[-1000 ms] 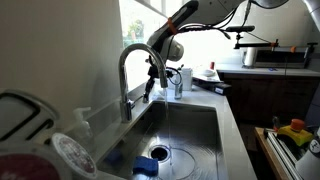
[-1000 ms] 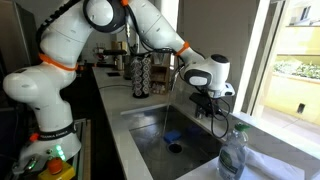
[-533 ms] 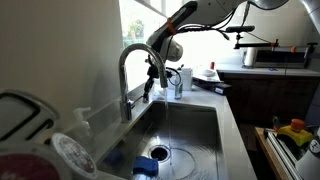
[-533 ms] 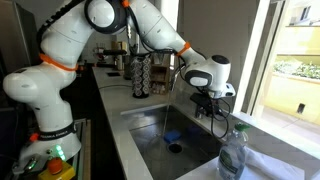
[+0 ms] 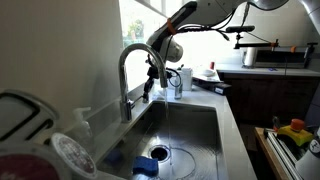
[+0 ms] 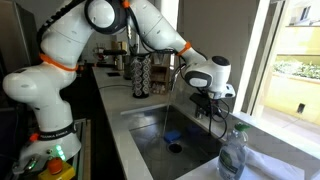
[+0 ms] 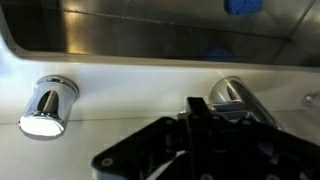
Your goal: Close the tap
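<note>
Nothing that I can make out has shifted over the last second. My arm keeps the same pose in both exterior views, and my black pincer [image 5: 154, 76] hangs at the same spot beside the far end of the spout. The tall shiny chrome tap [image 5: 124, 72], with its high arched gooseneck, stands upright on the pale rim of the stainless steel sink [image 5: 190, 125], on the window side. In an exterior view my pincer [image 6: 207, 100] sits low over that back rim and covers most of the tap's base, so I cannot tell whether I touch the lever. In the wrist view the pincer [image 7: 200, 118] fills the lower middle as a dark, blurred block. A chrome part of the tap [image 7: 236, 95] shows just beyond it to the right, and a round chrome cap [image 7: 47, 108] sits well apart on the pale ledge. How far my fingers are spread, and whether they hold anything, I cannot tell from any view. A blue sponge [image 5: 146, 166] lies in the basin near the round drain [image 5: 160, 153]. A clear plastic bottle [image 6: 232, 152] stands on the counter near the sink's corner.
</note>
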`<action>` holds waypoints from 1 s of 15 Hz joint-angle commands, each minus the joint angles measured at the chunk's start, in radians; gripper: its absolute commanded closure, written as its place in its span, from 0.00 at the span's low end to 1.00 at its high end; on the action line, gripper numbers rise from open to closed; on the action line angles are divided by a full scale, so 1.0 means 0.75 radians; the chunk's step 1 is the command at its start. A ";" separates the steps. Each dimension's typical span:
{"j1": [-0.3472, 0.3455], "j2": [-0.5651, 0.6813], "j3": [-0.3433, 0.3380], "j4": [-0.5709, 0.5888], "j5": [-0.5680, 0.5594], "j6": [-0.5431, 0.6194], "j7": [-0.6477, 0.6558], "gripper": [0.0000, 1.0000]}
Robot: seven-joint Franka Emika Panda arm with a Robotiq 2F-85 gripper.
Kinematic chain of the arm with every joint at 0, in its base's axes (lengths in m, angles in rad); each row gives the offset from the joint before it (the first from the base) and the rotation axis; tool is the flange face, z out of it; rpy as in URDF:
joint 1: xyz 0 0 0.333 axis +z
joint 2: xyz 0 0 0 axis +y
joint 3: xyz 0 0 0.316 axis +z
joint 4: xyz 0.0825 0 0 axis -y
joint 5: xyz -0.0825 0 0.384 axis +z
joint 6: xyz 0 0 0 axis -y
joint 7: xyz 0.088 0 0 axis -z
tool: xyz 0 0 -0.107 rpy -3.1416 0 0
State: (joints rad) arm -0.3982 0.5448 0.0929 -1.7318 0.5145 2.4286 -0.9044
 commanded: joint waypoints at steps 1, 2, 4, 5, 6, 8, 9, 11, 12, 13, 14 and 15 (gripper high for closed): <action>-0.003 0.006 0.042 0.032 0.070 0.024 -0.022 1.00; -0.001 0.002 0.039 0.031 0.057 0.011 -0.025 1.00; 0.008 0.000 0.035 0.032 0.038 0.022 -0.026 1.00; 0.007 0.003 0.044 0.041 0.051 0.037 -0.024 1.00; 0.006 0.005 0.049 0.051 0.052 0.036 -0.026 1.00; 0.005 -0.002 0.055 0.059 0.048 0.028 -0.032 1.00; 0.005 -0.009 0.056 0.058 0.044 0.030 -0.036 1.00; 0.010 -0.010 0.050 0.066 0.033 0.034 -0.028 0.86; 0.010 -0.013 0.047 0.069 0.027 0.032 -0.029 0.72; 0.013 -0.016 0.040 0.071 0.018 0.039 -0.025 0.66; 0.014 -0.019 0.035 0.072 0.010 0.040 -0.024 0.60; 0.015 -0.022 0.031 0.072 0.002 0.046 -0.026 0.51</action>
State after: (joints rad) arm -0.3961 0.5387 0.1288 -1.6731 0.5216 2.4450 -0.9086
